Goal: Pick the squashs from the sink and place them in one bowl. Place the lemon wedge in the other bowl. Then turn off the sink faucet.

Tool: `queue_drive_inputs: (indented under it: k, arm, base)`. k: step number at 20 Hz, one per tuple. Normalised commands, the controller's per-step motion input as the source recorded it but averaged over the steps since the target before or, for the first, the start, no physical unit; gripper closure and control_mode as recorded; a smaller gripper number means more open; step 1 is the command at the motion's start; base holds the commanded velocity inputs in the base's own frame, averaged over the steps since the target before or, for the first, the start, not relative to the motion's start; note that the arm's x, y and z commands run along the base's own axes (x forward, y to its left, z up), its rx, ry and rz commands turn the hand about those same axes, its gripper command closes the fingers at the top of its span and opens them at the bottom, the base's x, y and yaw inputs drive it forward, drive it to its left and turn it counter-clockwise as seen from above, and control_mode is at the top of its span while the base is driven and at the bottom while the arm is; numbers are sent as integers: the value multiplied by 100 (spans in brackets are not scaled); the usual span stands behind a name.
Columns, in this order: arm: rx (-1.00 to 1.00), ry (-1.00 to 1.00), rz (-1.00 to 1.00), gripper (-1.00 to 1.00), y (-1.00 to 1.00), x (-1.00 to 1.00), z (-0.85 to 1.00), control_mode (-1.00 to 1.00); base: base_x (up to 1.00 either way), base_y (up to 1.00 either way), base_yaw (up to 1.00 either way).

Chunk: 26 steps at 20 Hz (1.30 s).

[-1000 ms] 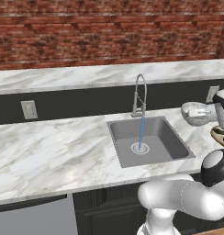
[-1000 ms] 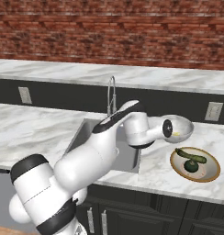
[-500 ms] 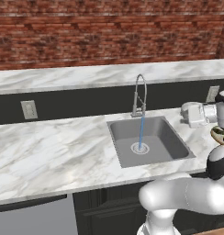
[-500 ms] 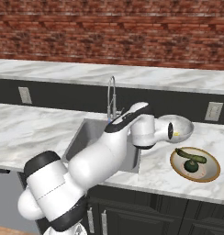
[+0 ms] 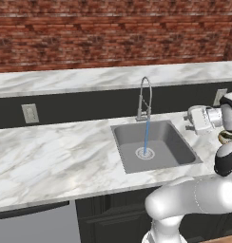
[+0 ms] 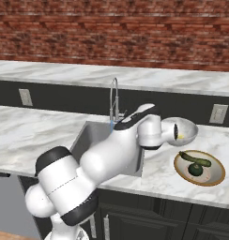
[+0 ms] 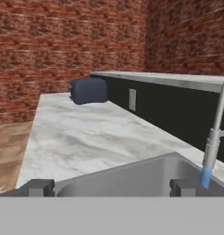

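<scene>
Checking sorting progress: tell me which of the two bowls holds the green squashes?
The shallow tan bowl, nearer the counter's front edge; both squashes lie in it. The deeper grey-white bowl behind holds the yellow lemon wedge.

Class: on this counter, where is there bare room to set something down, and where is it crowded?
Free: the marble left of the sink, running from the front edge back to the dark wall. Crowded: right of the sink, where the grey bowl and the tan bowl with both squashes sit close, the arm over them.

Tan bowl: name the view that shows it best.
The right base view: the tan bowl lies whole on the counter, both squashes inside. The left base view catches a sliver of rim behind the arm.
</scene>
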Motion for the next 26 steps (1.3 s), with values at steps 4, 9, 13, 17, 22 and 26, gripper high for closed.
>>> queue_drive_inputs:
  k: [4, 9, 13, 17, 22, 26]
  arm:
    - [-6, -2, 0, -100, 4, 21, -1, -100]
    - [-7, -9, 0, -100, 17, 16, -8, -100]
    - [-4, -9, 0, -100, 18, 29, -9, -100]
    - [-2, -4, -1, -100, 19, 42, -9, -100]
    - [-1, 0, -1, -100, 8, 47, -9, -100]
    - [0, 0, 0, -100, 0, 42, -13, -100]
  base:
    - [0, 0, 0]
    - [0, 0, 0]
    - [0, 0, 0]
    - [0, 0, 0]
    - [0, 0, 0]
    - [0, 0, 0]
